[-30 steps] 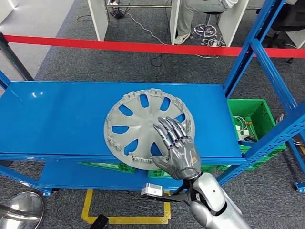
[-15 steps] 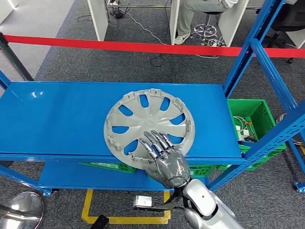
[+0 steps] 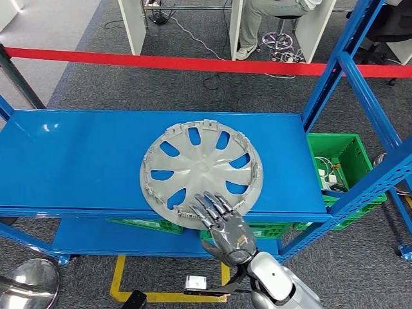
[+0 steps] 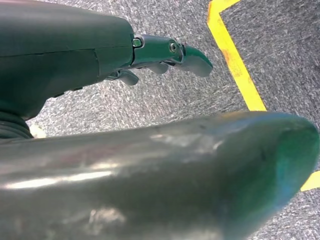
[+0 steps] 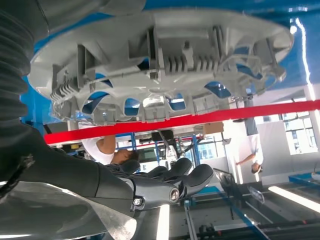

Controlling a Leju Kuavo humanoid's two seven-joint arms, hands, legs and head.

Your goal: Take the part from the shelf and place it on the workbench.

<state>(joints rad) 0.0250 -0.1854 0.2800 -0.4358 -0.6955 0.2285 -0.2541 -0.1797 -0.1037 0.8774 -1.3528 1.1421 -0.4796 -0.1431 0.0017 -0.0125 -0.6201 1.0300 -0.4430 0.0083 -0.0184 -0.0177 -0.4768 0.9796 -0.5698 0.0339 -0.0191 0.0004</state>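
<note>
The part is a grey plastic wheel cover (image 3: pixel 201 168) lying flat on the blue shelf (image 3: pixel 73 161), right of its middle, with its near rim reaching the front edge. My right hand (image 3: pixel 224 225) hovers at that front edge, fingers spread over the near rim and holding nothing. In the right wrist view the wheel cover (image 5: pixel 162 60) shows its ribbed rim, and the dark fingers (image 5: pixel 188 177) stand apart from it. My left hand (image 4: pixel 94 55) hangs over grey carpet with straight fingers and nothing in it.
A blue shelf post (image 3: pixel 340 58) slants up at the right, with a green crate (image 3: pixel 349 154) of cables behind it. More green crates (image 3: pixel 145 224) sit on the lower shelf. Red barrier tape (image 3: pixel 194 64) crosses behind; a person (image 3: pixel 252 26) sits beyond. Yellow floor marking (image 3: pixel 119 283) lies below.
My right hand has drawn back and down, from over the wheel cover's near-right spokes to its near rim at the shelf's front edge. The wheel cover has stayed in place.
</note>
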